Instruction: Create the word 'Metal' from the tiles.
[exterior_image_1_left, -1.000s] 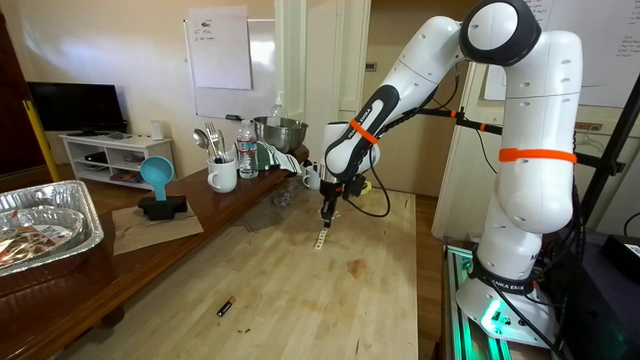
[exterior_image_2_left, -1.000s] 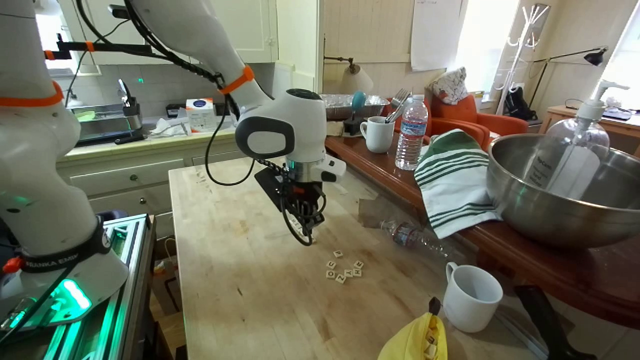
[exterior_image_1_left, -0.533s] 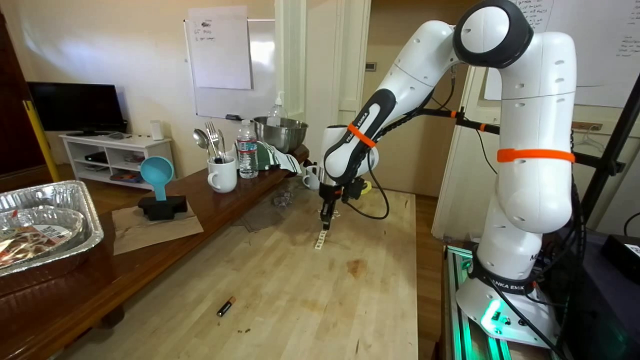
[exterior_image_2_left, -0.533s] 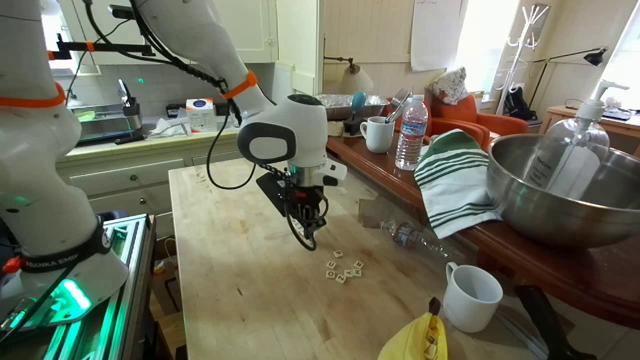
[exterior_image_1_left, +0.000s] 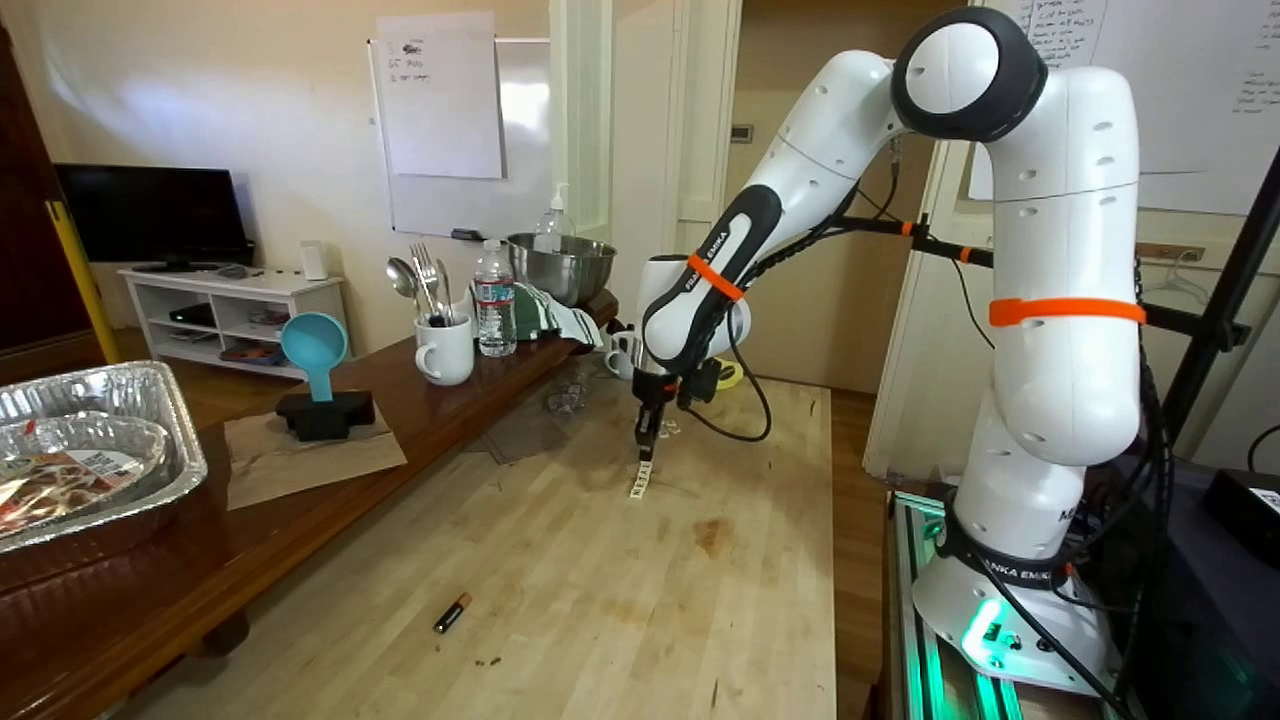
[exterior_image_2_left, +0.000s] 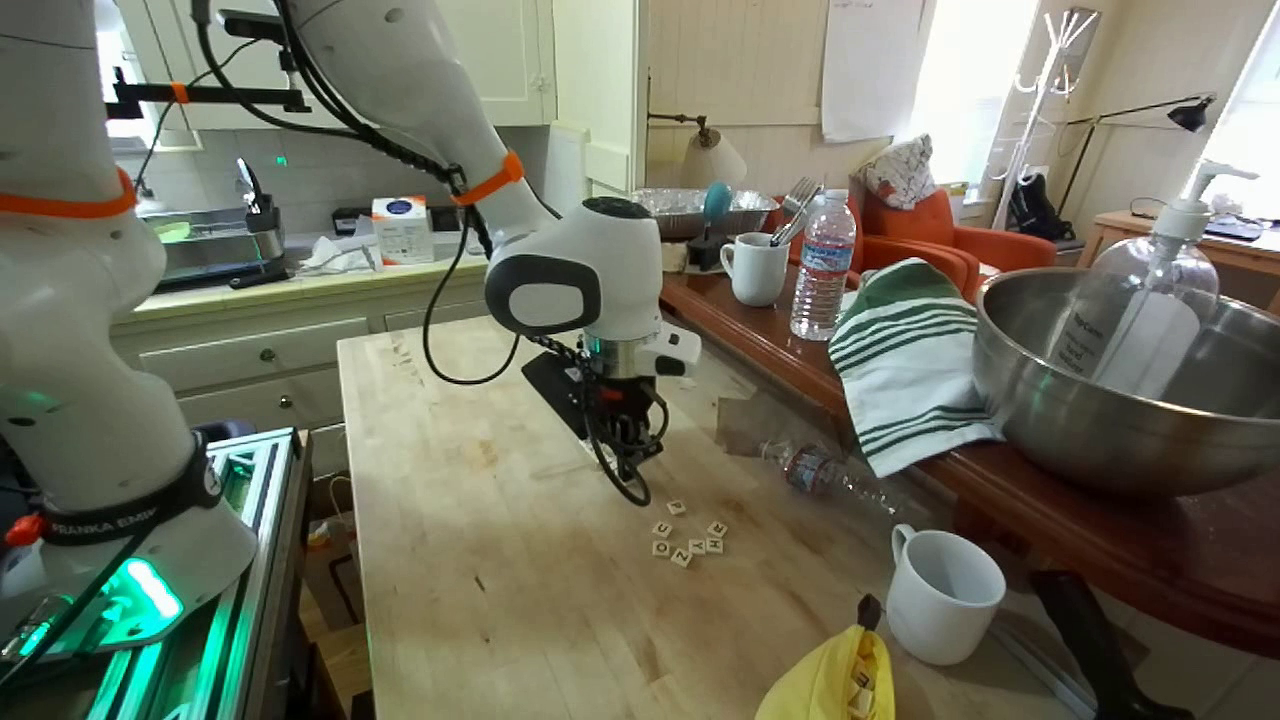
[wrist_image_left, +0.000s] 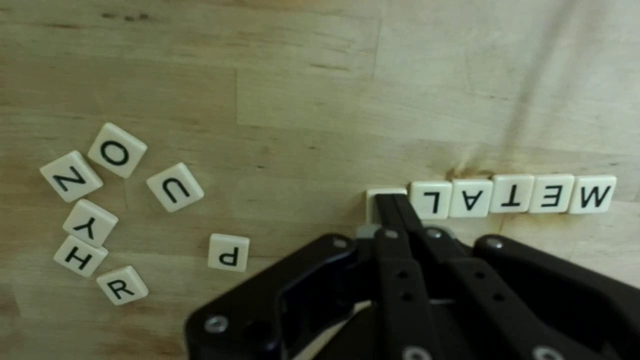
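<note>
Fingers (wrist_image_left: 387, 215) closed against each other, tips pointing down over a tile (wrist_image_left: 371, 204). They hide most of that tile; its letter we cannot read, nor can we tell whether the tips touch it. Just beside it, across a thin gap, a row of five tiles (wrist_image_left: 512, 194) lies on the table (exterior_image_2_left: 560, 620). In the wrist view its letters stand upside down; read inward from the right they give M, E, T, A, L. There we note the A tile (wrist_image_left: 470, 198) and the L tile (wrist_image_left: 431, 200) slightly below the line of the others, the L tile nearest the fingers.

On the opposite side of the fingers we count seven loose tiles (exterior_image_2_left: 697, 547), face up. Near to far, wrist view: P tile (wrist_image_left: 228, 252), apart from the rest; U tile (wrist_image_left: 175, 186); O tile (wrist_image_left: 117, 150); R tile (wrist_image_left: 122, 285); Y tile (wrist_image_left: 90, 222), which appears to touch the H tile (wrist_image_left: 80, 256); N tile (wrist_image_left: 71, 176), just beside the O tile.

In an exterior view we log, nearest the camera, a yellow pouch (exterior_image_2_left: 815, 680) with small pale pieces (exterior_image_2_left: 862, 690) in its opening and, near it, an upright white mug (exterior_image_2_left: 945, 600). Beyond, a clear plastic bottle (exterior_image_2_left: 815, 468) lies on its side beside a wooden ledge (exterior_image_2_left: 775, 345). On the ledge, near to far: a steel bowl (exterior_image_2_left: 1110, 450) with a pump bottle (exterior_image_2_left: 1140, 310) in it, a striped towel (exterior_image_2_left: 905, 370) hanging over the edge, an upright water bottle (exterior_image_2_left: 824, 262), a second white mug (exterior_image_2_left: 757, 272) holding cutlery (exterior_image_2_left: 800, 200), and a foil tray (exterior_image_2_left: 710, 212).
</note>
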